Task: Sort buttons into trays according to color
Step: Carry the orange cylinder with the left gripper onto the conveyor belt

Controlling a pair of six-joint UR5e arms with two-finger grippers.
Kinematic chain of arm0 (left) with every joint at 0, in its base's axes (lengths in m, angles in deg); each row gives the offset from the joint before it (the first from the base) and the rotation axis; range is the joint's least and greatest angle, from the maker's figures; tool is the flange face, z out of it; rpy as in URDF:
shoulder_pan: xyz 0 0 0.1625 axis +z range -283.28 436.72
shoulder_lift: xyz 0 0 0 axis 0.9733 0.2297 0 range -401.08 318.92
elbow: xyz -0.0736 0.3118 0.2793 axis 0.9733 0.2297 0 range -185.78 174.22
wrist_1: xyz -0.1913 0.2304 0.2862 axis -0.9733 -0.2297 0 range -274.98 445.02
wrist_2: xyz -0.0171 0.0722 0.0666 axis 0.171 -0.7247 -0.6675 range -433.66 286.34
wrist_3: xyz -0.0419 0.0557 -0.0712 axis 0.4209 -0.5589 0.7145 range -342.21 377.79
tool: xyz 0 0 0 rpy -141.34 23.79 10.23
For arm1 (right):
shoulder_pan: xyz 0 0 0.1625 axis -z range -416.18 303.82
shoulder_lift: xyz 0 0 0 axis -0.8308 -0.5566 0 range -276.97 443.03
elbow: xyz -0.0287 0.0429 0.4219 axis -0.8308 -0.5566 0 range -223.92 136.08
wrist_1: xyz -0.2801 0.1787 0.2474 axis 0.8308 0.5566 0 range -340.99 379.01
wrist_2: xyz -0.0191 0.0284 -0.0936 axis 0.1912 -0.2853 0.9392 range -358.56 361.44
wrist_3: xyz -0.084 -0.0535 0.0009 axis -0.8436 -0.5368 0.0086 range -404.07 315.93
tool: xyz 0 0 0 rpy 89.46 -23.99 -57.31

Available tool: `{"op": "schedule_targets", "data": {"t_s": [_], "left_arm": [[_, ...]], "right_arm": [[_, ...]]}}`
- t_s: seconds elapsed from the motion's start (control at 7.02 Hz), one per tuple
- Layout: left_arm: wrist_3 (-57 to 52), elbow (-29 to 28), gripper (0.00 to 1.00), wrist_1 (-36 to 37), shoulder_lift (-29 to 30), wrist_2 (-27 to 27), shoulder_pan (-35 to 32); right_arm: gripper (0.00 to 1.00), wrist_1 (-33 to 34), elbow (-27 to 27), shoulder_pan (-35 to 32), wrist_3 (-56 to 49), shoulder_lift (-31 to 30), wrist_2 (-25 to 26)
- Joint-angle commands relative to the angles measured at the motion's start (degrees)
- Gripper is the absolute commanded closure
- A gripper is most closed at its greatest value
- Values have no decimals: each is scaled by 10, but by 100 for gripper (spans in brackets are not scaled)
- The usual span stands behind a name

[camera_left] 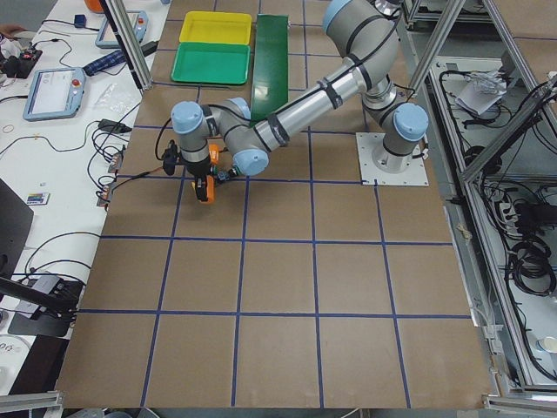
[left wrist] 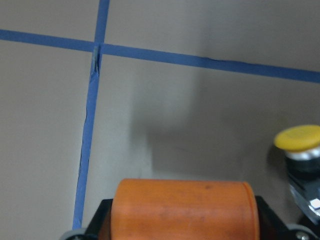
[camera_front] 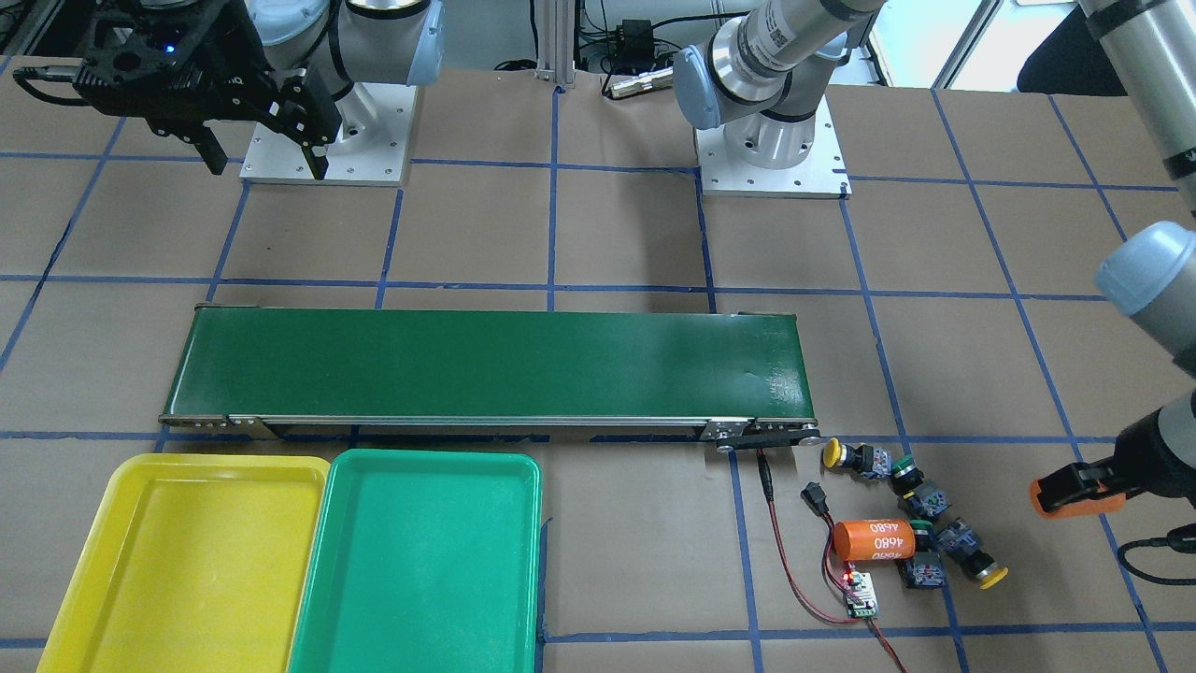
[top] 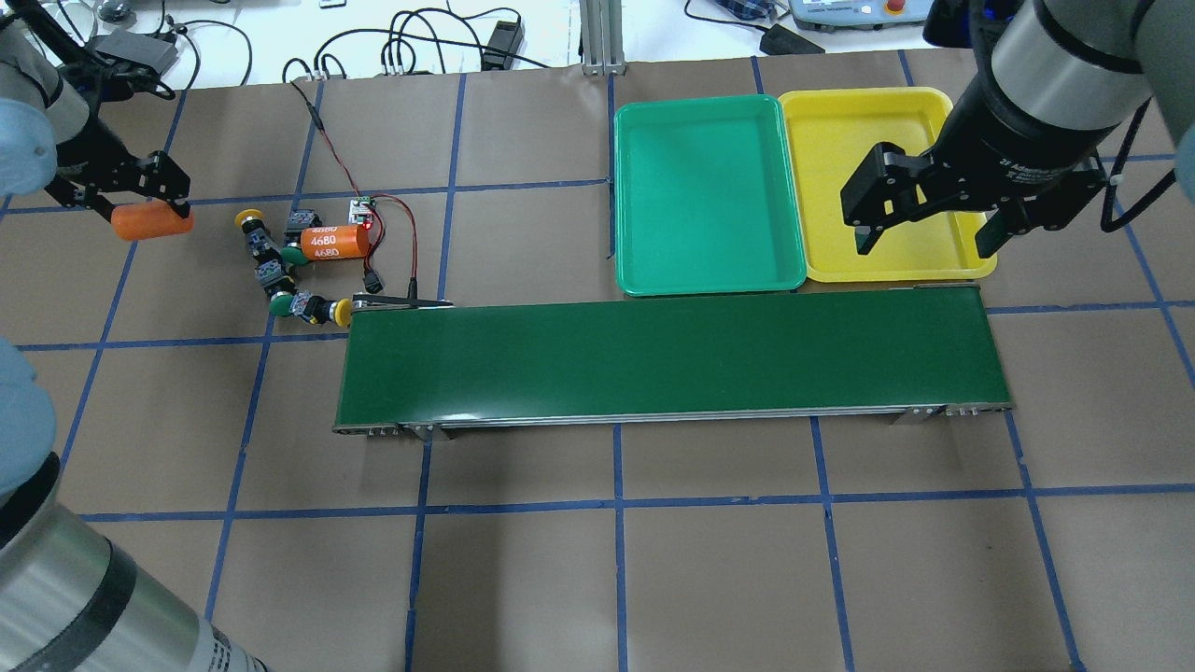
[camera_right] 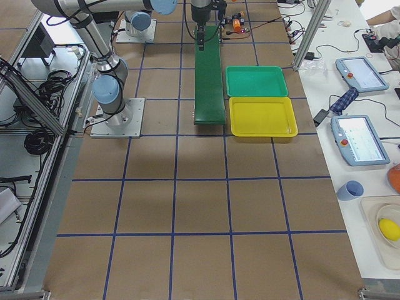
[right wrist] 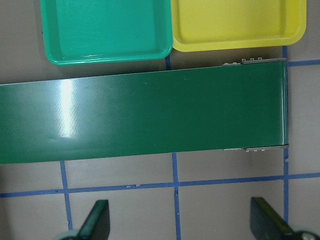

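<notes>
The left pincer (top: 154,209) is squeezing an orange cylinder (top: 140,225) near the four buttons (top: 280,303), which are lying in a bunch on the desk (top: 653,560) by the green belt's (top: 653,355) end, while the right pincer (top: 926,239) is hanging wide open.

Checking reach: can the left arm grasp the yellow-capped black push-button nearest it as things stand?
Probably not: the way to the yellow-capped push-button is free, but the left gripper has its jaws shut on an orange cylinder.
</notes>
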Motion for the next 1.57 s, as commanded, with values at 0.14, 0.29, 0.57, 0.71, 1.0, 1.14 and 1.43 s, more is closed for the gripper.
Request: {"op": "schedule_targets", "data": {"t_s": [0.14,0.29,0.57,0.71,1.0,1.14,1.43], "left_arm": [[74,89,100,-93,-116,22,-102],[108,143,100,-87,-141,24,-129],[172,199,100,-34,-160,24,-196],[213,206,100,-29,-150,25,-221],[220,217,100,-21,-145,21,-250],[200,218,100,-22,-156,6,-251],[157,247,100,-20,-156,-40,-250]], "right_arm": [[0,0,0,0,0,0,0],[0,0,0,0,0,0,0],[0,0,0,0,0,0,0],[0,0,0,0,0,0,0],[0,0,0,0,0,0,0],[0,0,0,0,0,0,0],[0,0,0,0,0,0,0]]}}
